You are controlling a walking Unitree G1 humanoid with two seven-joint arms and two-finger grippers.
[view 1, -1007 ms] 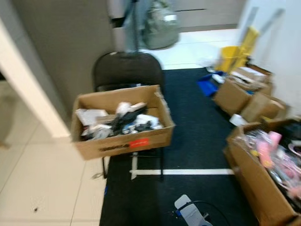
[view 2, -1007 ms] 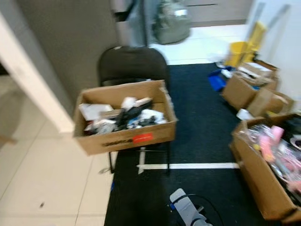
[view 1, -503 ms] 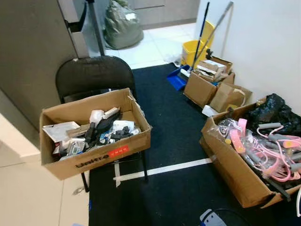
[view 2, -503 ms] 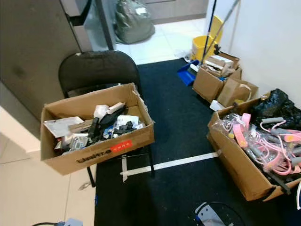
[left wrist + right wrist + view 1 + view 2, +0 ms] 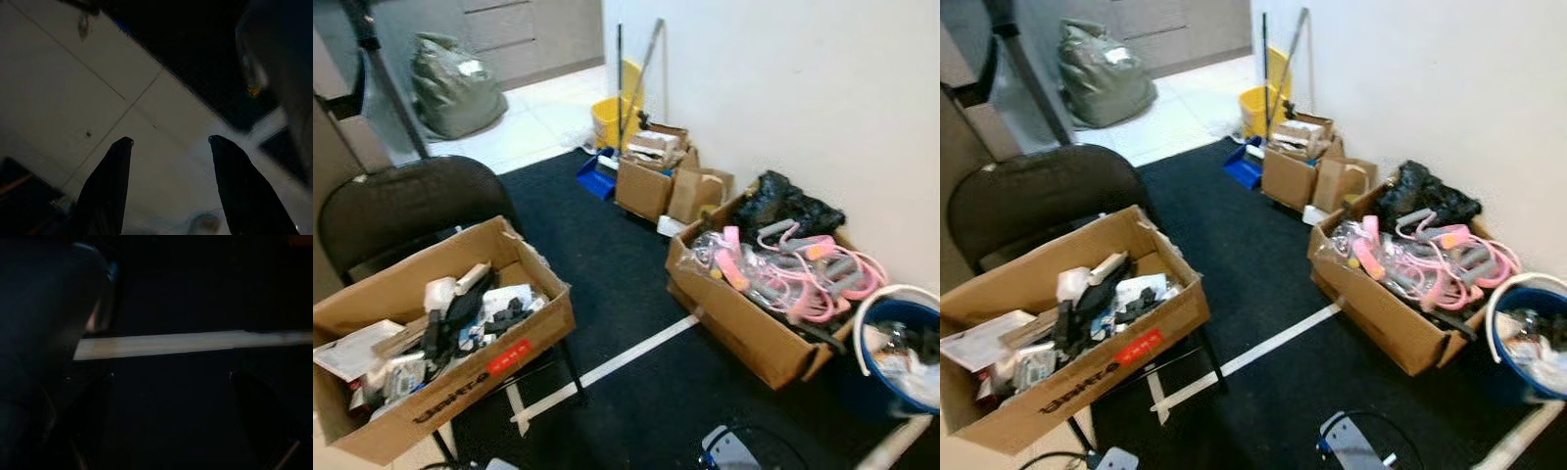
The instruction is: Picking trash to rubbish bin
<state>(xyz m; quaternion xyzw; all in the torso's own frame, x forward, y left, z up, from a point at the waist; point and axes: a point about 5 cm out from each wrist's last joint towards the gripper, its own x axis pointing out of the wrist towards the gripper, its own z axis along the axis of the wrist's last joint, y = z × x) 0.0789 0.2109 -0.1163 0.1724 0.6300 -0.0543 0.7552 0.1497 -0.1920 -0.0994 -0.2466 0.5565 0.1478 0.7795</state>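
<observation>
Black carpet (image 5: 626,255) is laid around a blue bin (image 5: 891,352), right of the box of pink items (image 5: 744,313). Both grippers (image 5: 168,142) (image 5: 171,377) are spread, empty; no trash is yet picked.

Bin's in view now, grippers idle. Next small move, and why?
Probably keep turning right to centre the blue bin: it sits at the frame's right edge, partly cut off. The left gripper hangs open over bare floor tile, holding nothing.

A white wall (image 5: 783,88) runs along the right. A black carpet (image 5: 607,264) with a white tape line (image 5: 607,367) meets pale floor tiles (image 5: 543,113). A black chair (image 5: 406,206) stands on the left.
</observation>
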